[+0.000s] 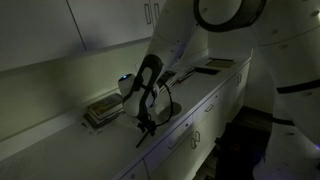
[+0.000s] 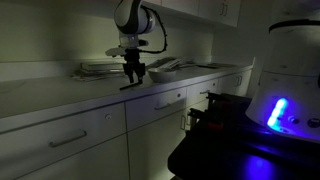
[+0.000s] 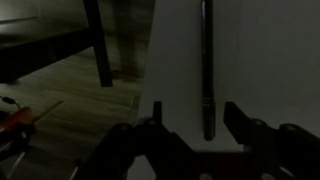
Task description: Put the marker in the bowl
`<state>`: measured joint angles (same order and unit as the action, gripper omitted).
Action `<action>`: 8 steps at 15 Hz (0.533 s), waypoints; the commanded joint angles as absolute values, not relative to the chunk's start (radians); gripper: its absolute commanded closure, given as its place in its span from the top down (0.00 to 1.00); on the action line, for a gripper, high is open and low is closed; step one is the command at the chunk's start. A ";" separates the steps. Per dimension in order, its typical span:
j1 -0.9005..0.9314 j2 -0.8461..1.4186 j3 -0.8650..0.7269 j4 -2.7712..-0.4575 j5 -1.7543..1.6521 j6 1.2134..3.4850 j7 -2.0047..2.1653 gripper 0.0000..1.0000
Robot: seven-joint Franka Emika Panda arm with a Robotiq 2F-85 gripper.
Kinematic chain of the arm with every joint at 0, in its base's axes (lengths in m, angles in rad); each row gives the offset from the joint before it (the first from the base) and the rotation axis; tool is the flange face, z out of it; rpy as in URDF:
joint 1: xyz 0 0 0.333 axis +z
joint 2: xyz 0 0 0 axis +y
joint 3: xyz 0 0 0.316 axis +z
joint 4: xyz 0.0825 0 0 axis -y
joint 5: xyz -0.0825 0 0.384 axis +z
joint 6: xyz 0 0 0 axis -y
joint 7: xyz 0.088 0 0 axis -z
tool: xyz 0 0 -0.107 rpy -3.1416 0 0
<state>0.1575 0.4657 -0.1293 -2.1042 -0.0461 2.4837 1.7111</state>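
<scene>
The marker point(image 3: 207, 70) is a thin dark stick lying on the pale counter. In the wrist view it runs straight away from me, with its near end between my two fingers. My gripper point(image 3: 197, 120) is open, one finger on each side of the marker, not closed on it. In both exterior views the gripper point(image 1: 143, 121) point(image 2: 133, 72) hangs just above the counter near its front edge, with the marker point(image 1: 141, 138) point(image 2: 128, 86) dark beneath it. The bowl point(image 1: 170, 109) point(image 2: 155, 75) is a pale shallow round shape just behind the gripper. It is out of the wrist view.
The room is very dark. A flat stack of books point(image 1: 103, 110) point(image 2: 100, 68) lies on the counter beside the gripper. The counter's front edge point(image 3: 150, 80) runs close to the marker, with cabinet fronts and floor below. A blue-lit device point(image 2: 278, 110) stands nearby.
</scene>
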 commanded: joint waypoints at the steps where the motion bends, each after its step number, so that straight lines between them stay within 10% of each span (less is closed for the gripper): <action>1: 0.171 0.473 -0.144 -2.091 -0.064 2.480 1.710 0.39; 6: 0.171 0.475 -0.147 -2.091 -0.073 2.479 1.712 0.00; 8: 0.173 0.476 -0.149 -2.091 -0.074 2.479 1.718 0.00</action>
